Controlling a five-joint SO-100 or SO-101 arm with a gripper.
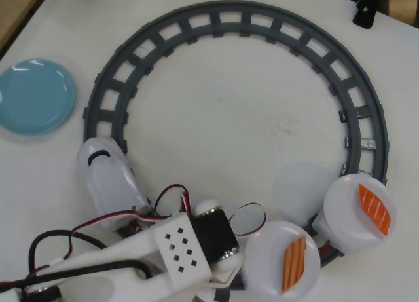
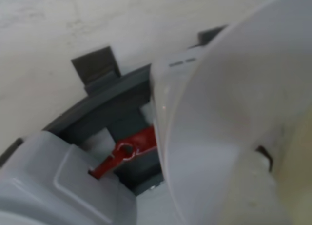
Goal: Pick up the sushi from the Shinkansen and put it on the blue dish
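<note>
In the overhead view the white Shinkansen (image 1: 105, 174) stands on the lower left of the grey track (image 1: 262, 20), its nose pointing up. My arm covers the car behind the nose. My gripper (image 1: 224, 268) hangs low over that car, its fingertips hidden under the wrist. The pale sushi is hidden in the overhead view. The wrist view is very close: a white plate rim (image 2: 214, 112), a red coupling (image 2: 127, 151) and a blurred cream surface (image 2: 295, 176) that may be the sushi. The blue dish (image 1: 36, 95) lies empty at the far left, outside the track.
Two trailing white plates (image 1: 265, 249) (image 1: 344, 210) each carry an orange striped salmon sushi piece. A faint pale disc (image 1: 304, 187) lies inside the ring. A black object (image 1: 363, 14) stands at the top right. The table edge runs across the top left corner.
</note>
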